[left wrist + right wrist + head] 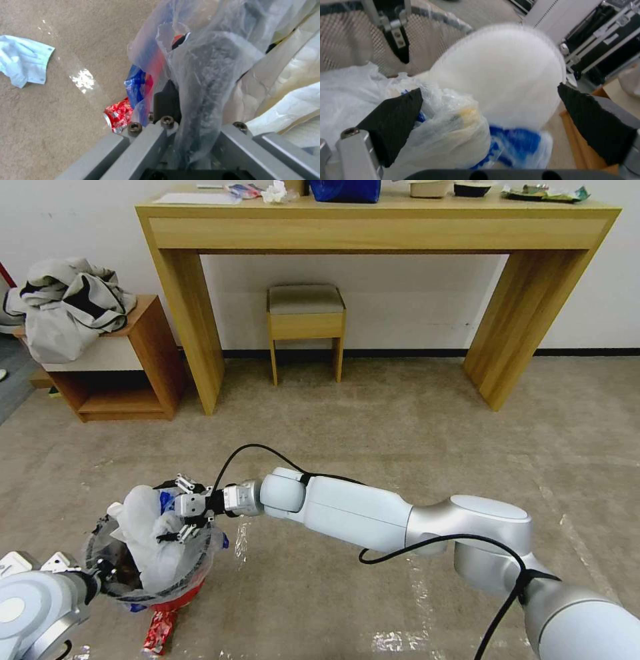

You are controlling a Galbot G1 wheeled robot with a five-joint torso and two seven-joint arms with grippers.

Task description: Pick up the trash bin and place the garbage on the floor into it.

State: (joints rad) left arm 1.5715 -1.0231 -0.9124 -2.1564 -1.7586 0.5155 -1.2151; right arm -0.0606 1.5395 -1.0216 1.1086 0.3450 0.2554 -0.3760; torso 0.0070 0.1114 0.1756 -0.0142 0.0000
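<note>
Our right gripper (175,511) hangs over the trash bin (175,595) with its fingers spread around white garbage.

In the head view we hold the trash bin low at our left side, just above the floor (373,407); its clear liner bag (100,553) is stuffed with a white plastic bundle (143,533). The right wrist view shows our right gripper's black pads (398,117) wide apart on either side of that white bundle, not pressed on it. Our left gripper (186,140) is clamped on the bin's rim and liner. A crushed red soda can (116,116) lies on the floor just beside the bin, a light-blue cloth (23,62) farther off.
</note>
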